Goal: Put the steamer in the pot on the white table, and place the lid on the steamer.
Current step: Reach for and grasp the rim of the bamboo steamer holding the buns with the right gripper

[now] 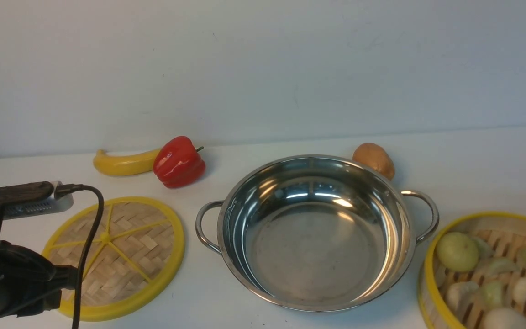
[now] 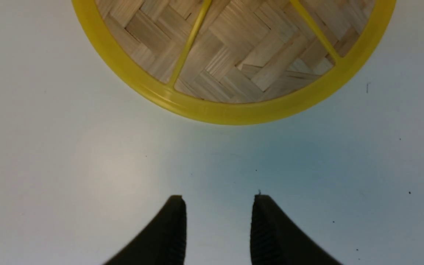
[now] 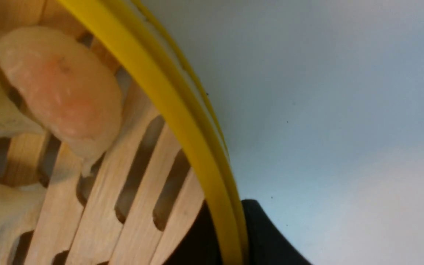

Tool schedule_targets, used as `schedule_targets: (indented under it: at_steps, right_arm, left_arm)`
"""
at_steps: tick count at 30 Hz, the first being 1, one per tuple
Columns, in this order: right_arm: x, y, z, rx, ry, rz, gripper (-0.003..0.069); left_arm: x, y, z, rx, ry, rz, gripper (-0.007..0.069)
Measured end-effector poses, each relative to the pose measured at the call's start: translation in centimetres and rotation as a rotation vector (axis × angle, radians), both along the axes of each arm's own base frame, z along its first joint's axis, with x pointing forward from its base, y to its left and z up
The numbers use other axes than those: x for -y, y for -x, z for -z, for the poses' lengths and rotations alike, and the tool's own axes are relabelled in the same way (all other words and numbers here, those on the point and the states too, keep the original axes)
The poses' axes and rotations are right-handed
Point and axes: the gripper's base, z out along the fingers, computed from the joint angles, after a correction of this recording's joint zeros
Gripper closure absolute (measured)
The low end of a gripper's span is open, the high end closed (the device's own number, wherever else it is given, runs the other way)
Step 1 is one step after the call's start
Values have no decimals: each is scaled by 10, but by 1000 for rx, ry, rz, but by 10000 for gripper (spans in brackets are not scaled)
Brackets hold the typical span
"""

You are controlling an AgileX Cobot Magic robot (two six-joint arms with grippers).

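The steamer [image 1: 428, 278], a bamboo basket with a yellow rim and pale dumplings inside, stands on the white table [image 1: 473, 173] at the front right, beside the pot [image 1: 313, 246]. The shiny steel pot is empty and sits mid-table. In the right wrist view my right gripper [image 3: 230, 235] is shut on the steamer's rim [image 3: 168, 106], one finger inside and one outside; a dumpling [image 3: 61, 95] lies close by. The flat woven lid [image 1: 121, 256] rests on the table left of the pot. My left gripper [image 2: 217, 198] hangs open just short of the lid's edge [image 2: 234, 114], holding nothing.
A banana [image 1: 121, 163] and a red bell pepper [image 1: 178, 162] lie behind the lid near the wall. A brown potato-like thing [image 1: 373, 160] sits behind the pot's right side. My left arm with its cable [image 1: 7, 274] fills the front left corner.
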Motion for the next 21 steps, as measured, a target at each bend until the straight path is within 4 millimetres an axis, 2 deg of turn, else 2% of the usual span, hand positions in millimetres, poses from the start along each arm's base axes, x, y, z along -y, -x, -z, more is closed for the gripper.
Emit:
schedule_targets:
  at_steps: [8, 14, 17, 21]
  right_arm:
    - [3, 5, 0, -45, 3, 19, 600]
    - [28, 18, -8, -64, -25, 120, 608]
    - [43, 24, -25, -24, -26, 185, 608]
    - [55, 22, -53, 43, -12, 199, 608]
  left_arm:
    - [0, 0, 0, 1, -6, 14, 383]
    - [0, 0, 0, 2, -16, 36, 383]
    - [0, 0, 0, 2, -16, 37, 383]
    - [0, 0, 0, 2, -16, 37, 383]
